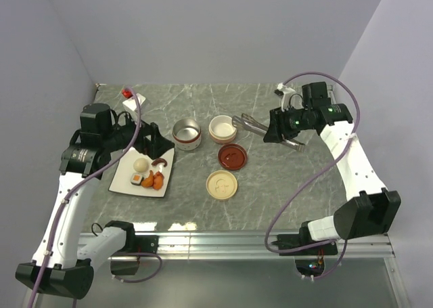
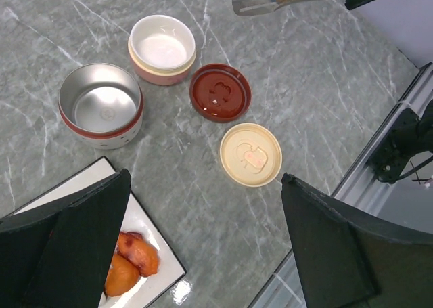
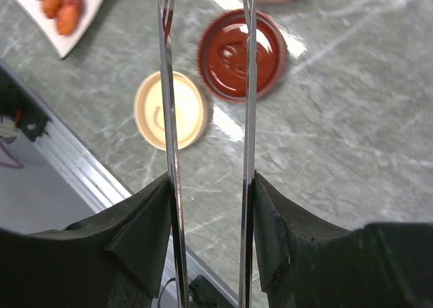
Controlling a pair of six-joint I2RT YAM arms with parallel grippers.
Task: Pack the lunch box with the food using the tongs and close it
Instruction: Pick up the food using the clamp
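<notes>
The grey marble table (image 1: 203,105) carries everything. On its left side, the left pincer (image 2: 203,220) hangs spread wide with nothing in it over the far edge of the white square plate (image 1: 122,181). On the right, the right pincer (image 3: 210,186) is closed on the tongs (image 1: 260,123), one slim arm against each pad, their tips near the cream lunch box bowl (image 1: 222,128). The steel lunch box bowl (image 1: 187,133) stands just left of that one, and both are uncovered. The red lid (image 1: 232,156) and the cream lid (image 1: 222,184) lie in front of them. The food (image 1: 147,174) sits on the plate: a white ball, a sushi slice, orange bits and a brown-and-white piece.
</notes>
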